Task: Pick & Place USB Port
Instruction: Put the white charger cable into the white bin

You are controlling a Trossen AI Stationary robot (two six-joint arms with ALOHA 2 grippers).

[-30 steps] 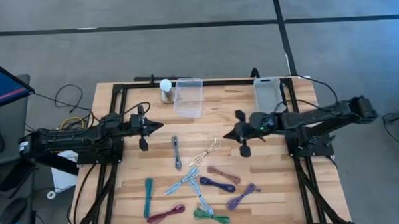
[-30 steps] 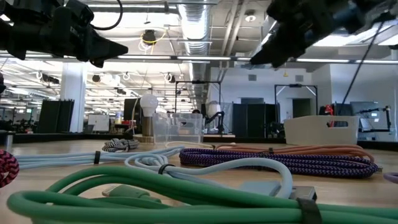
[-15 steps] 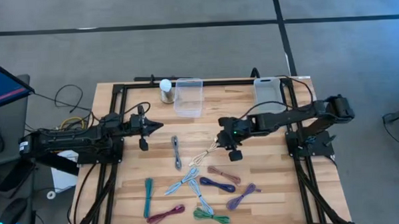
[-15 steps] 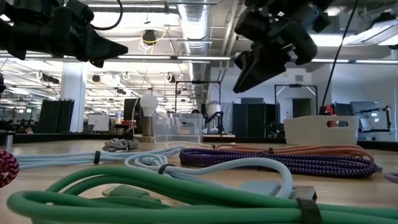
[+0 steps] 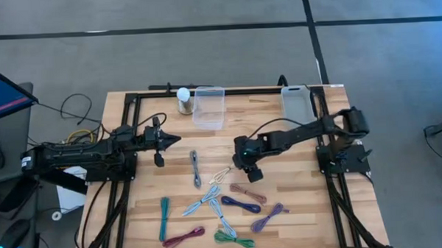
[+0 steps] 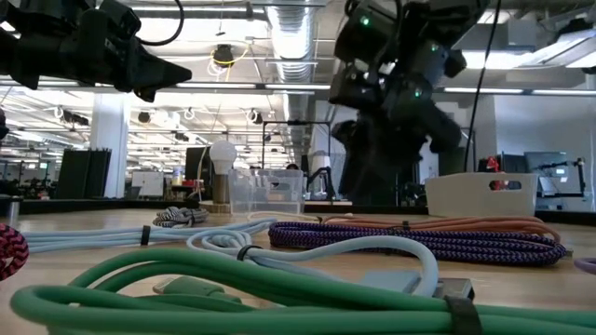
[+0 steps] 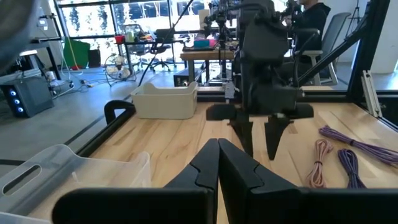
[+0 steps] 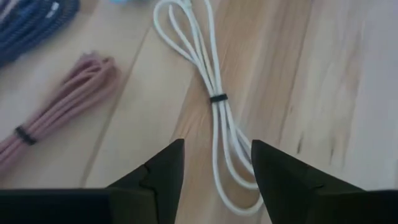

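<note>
Nothing is picked yet — the right gripper [image 8: 214,163], its 2 fingers spread, hovers directly over the bundled white cable [image 8: 214,99], lying flat between its fingertips; grasp and placement remain.

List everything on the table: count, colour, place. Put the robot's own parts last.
White cable: one, tied bundle, mid-table, under the right claw.
Grey cable: one, left of the white cable.
Other cables: about eight; teal, maroon, green, light blue, pink, navy, lilac; near half.
Clear box: one, far edge.
Bulb: one, white, left of the clear box.
White tray: one, far right.
Left claw: shut, hovers at left.
Right claw: open, above the white cable.
</note>
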